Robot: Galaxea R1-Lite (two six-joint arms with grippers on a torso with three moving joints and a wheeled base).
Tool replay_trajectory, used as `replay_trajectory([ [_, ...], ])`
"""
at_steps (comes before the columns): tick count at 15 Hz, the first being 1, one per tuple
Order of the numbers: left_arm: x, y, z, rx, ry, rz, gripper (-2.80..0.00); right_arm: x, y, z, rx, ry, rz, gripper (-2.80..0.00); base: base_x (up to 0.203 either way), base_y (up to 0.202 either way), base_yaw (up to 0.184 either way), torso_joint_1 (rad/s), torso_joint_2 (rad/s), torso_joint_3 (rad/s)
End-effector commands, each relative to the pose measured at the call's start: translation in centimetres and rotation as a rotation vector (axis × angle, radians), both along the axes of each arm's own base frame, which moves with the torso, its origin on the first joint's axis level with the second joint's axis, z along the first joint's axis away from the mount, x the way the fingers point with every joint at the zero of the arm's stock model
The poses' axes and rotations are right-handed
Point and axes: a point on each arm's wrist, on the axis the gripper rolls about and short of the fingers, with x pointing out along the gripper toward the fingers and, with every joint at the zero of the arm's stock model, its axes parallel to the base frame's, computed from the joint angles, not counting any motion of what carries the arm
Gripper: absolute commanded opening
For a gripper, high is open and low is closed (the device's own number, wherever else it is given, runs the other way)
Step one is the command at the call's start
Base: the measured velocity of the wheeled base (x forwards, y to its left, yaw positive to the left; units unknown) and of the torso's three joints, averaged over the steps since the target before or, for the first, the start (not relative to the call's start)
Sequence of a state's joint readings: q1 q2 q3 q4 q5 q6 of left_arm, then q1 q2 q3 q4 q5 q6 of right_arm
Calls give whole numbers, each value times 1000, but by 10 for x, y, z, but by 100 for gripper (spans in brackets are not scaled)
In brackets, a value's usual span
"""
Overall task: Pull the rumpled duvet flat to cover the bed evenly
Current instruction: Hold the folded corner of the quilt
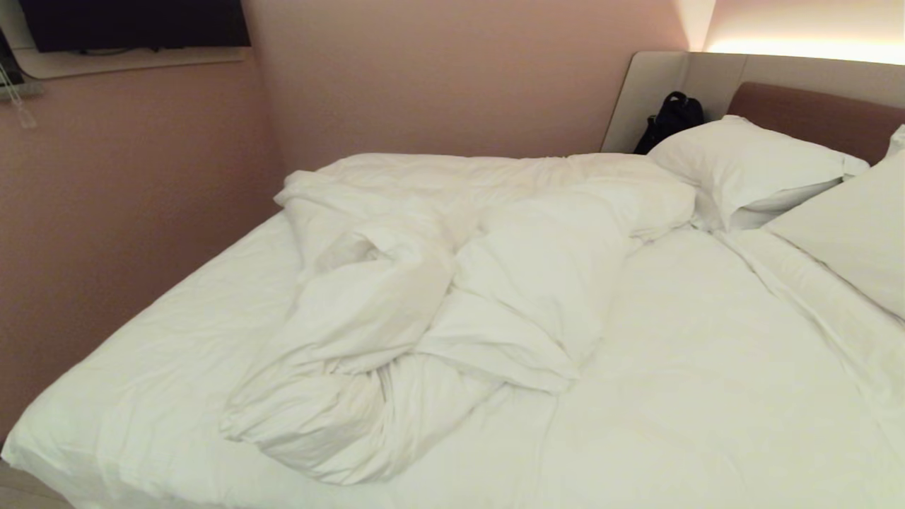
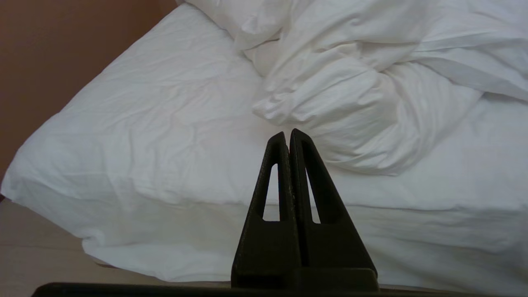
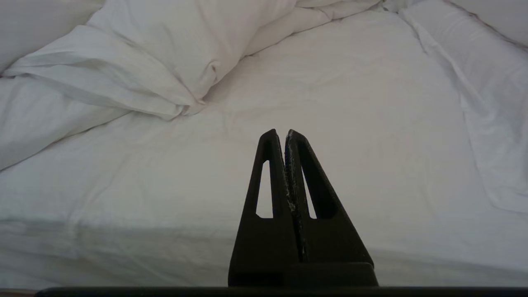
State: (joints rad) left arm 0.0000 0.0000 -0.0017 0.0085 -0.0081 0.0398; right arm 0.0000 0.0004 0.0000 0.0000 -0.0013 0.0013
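The white duvet (image 1: 452, 297) lies bunched in a rumpled heap across the middle of the bed (image 1: 707, 396), from the far edge toward the near left, leaving bare sheet on both sides. My left gripper (image 2: 288, 134) is shut and empty, held off the bed's near edge and pointing at the duvet's (image 2: 354, 103) near fold. My right gripper (image 3: 281, 134) is also shut and empty, facing bare sheet to the right of the duvet (image 3: 123, 70). Neither arm shows in the head view.
Two white pillows (image 1: 749, 170) (image 1: 855, 233) lean at the brown headboard (image 1: 820, 116) on the right. A black bag (image 1: 672, 120) sits behind the far pillow. Pink walls (image 1: 106, 212) close in the bed's left and far sides. A dark screen (image 1: 134, 21) hangs upper left.
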Motion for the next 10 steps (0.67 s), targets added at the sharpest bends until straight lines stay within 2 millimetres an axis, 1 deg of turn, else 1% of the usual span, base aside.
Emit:
replay_trajectory([
  [1, 0, 0, 0, -6, -2, 0, -280, 0, 0, 0, 0, 0, 0, -280, 0, -139, 4, 2, 0, 2],
  [2, 0, 0, 0, -9, -4, -1, -280, 0, 0, 0, 0, 0, 0, -280, 0, -81, -3, 1, 2, 2],
  [8, 0, 0, 0, 0, -2, 2, -280, 0, 0, 0, 0, 0, 0, -280, 0, 0, 0, 0, 0, 0],
  [10, 0, 0, 0, -1, -2, 2, -280, 0, 0, 0, 0, 1, 0, -280, -142, -18, 5, 2, 6, 2],
])
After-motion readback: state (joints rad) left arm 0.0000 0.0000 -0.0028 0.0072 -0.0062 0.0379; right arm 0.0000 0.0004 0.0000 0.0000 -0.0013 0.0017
